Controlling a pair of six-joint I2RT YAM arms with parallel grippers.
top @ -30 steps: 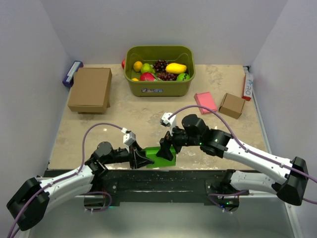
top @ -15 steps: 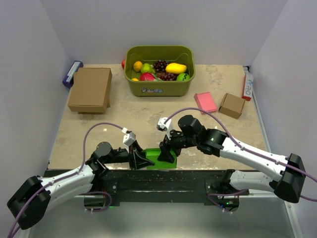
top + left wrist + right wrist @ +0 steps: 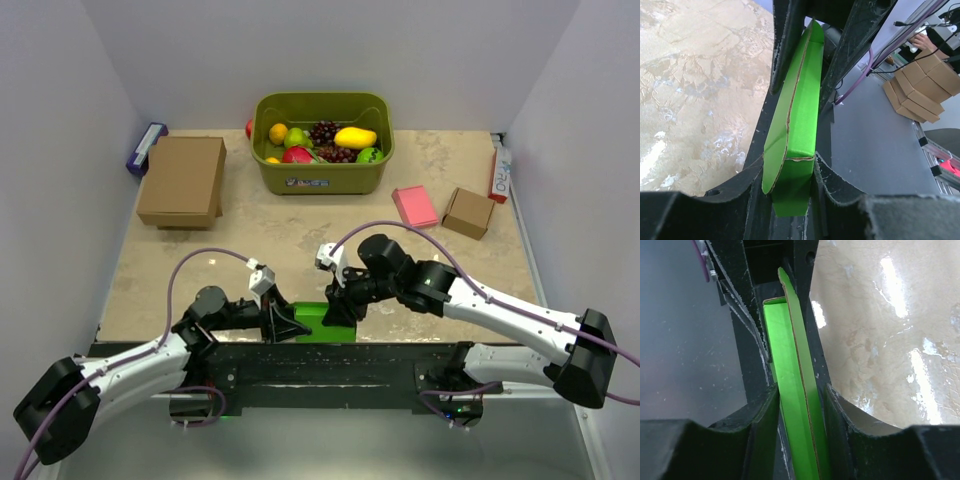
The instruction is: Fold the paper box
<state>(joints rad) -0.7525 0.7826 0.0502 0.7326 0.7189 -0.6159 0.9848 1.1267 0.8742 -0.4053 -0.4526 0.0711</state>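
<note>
Left gripper [image 3: 287, 322] and right gripper [image 3: 338, 308] both pinch the paper box [image 3: 310, 320].
Its long side runs straight from one claw to the other.

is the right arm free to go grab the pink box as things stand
Probably not yet. The right hand looks closed on the paper box, which the left hand also grips. The way across the table to the pink box looks open, so it would need to let go first.

Green paper box [image 3: 311, 319] between left gripper [image 3: 292, 325] and right gripper [image 3: 339, 311]
</note>
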